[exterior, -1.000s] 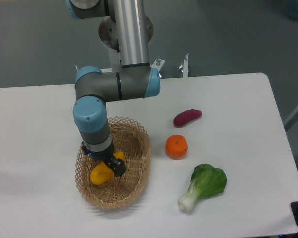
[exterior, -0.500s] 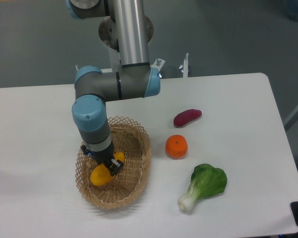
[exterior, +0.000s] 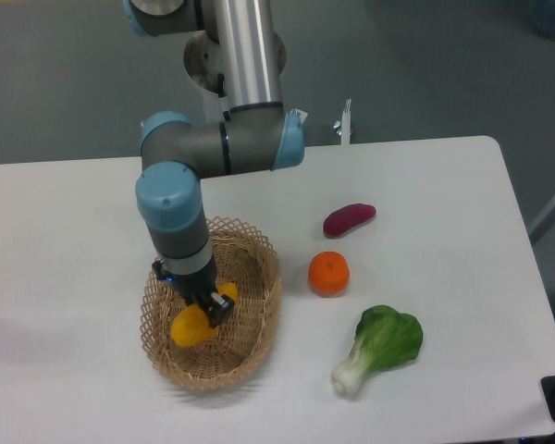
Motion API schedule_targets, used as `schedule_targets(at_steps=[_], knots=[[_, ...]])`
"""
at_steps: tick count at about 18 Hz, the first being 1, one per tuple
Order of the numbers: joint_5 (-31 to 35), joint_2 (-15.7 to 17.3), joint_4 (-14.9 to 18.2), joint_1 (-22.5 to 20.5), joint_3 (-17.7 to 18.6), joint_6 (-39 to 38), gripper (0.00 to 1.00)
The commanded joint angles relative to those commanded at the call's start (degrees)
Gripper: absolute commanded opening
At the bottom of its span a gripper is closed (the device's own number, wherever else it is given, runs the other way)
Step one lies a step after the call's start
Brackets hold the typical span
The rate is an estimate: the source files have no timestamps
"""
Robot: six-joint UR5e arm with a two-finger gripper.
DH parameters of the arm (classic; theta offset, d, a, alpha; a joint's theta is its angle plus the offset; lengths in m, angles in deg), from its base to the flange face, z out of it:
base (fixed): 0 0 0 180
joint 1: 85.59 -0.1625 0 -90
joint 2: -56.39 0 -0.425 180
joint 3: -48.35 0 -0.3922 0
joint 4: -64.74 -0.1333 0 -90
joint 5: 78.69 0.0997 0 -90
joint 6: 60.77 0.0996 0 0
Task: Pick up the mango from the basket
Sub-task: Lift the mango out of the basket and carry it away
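The pincer (exterior: 206,308) is seen lower left of centre, pointed down into the basket (exterior: 259,324), w/ its dark fingers clenched on the mango (exterior: 192,326) across the fruit's middle. The mango is held tilted, w/ one yellow end poking out at the upper right of the pincer and the fatter yellow-orange end at the lower left; it is seen over the basket's inner floor, but whether it is touching the weave or held just clear cannot be told from this view. The basket is set on the white surface (exterior: 444,185) at lower left of the frame, its lattice rim partly hidden behind the arm's wrist. The arm's blue-capped joints are stacked above the basket, w/ the silver upper link running up to the top of the frame. To the right of the basket, an orange (exterior: 328,273) is placed near centre, a purple sweet potato (exterior: 349,219) just above it, and a bok choy (exterior: 381,345) below and to the right; all three are apart from each other and from the basket.
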Motion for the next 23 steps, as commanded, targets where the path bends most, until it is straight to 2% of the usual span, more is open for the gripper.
schedule_targets(at_steps=[3, 5, 11, 17, 23], knots=[[-0.35, 2.02, 2.37, -4.39, -1.67, 5.53, 0.49], [-2.36, 2.2, 4.48, -7.91, -3.94, 8.08, 0.49], [-3.87, 2.03, 15.11, -15.38, -13.35, 17.57, 0.49], [-5.0, 2.12, 19.24, -22.68, -15.99, 28.91, 0.49], [-6.24, 2.2, 25.83, -28.83, -19.42, 39.72, 0.49]])
